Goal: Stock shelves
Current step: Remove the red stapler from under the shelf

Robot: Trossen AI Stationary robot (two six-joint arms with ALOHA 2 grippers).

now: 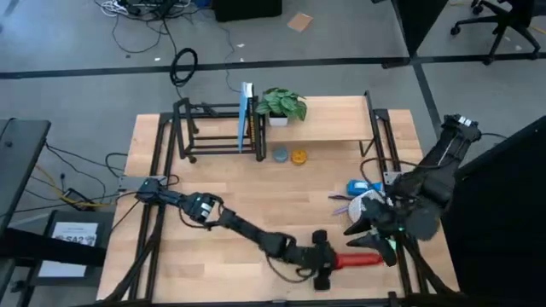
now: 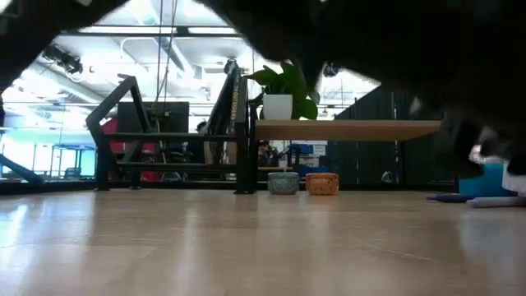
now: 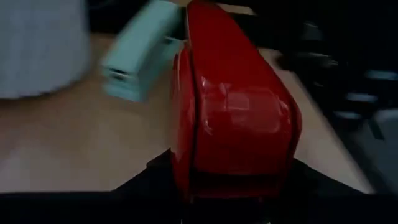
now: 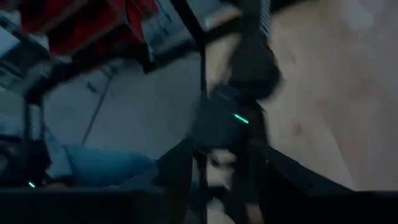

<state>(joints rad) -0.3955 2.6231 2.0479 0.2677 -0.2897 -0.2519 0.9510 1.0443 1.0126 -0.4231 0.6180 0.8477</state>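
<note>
The left gripper (image 1: 328,264) sits low at the near edge of the light wooden tabletop (image 1: 230,188), its jaws closed on one end of a glossy red plastic stapler-shaped object (image 1: 360,260). The left wrist view shows the red body (image 3: 233,112) filling the space straight ahead of the jaws, so its long axis runs on from the gripper, pointing toward the right arm's side of the tabletop.

From here the shelves lie well away, across the tabletop toward the far edge. They are a low stand with a pale wooden plank top on black metal legs (image 1: 337,119) and, beside it, a smaller open black metal-rod rack (image 1: 213,128). To stock the red object, the left arm would have to swing it round and carry it that way, as I judge it.

A small potted green plant in a white pot (image 1: 280,107) already stands on the plank, and a slim blue book (image 1: 246,115) stands upright at the rack's end. Two small round pots, one grey-blue (image 1: 281,154) and one orange (image 1: 299,156), sit on the tabletop just in front of the stand.

The right gripper (image 1: 373,223) hovers close by over a cluster of blue and white items (image 1: 363,189). Its jaws are open.

Beyond the tabletop is a grey floor with cables.
</note>
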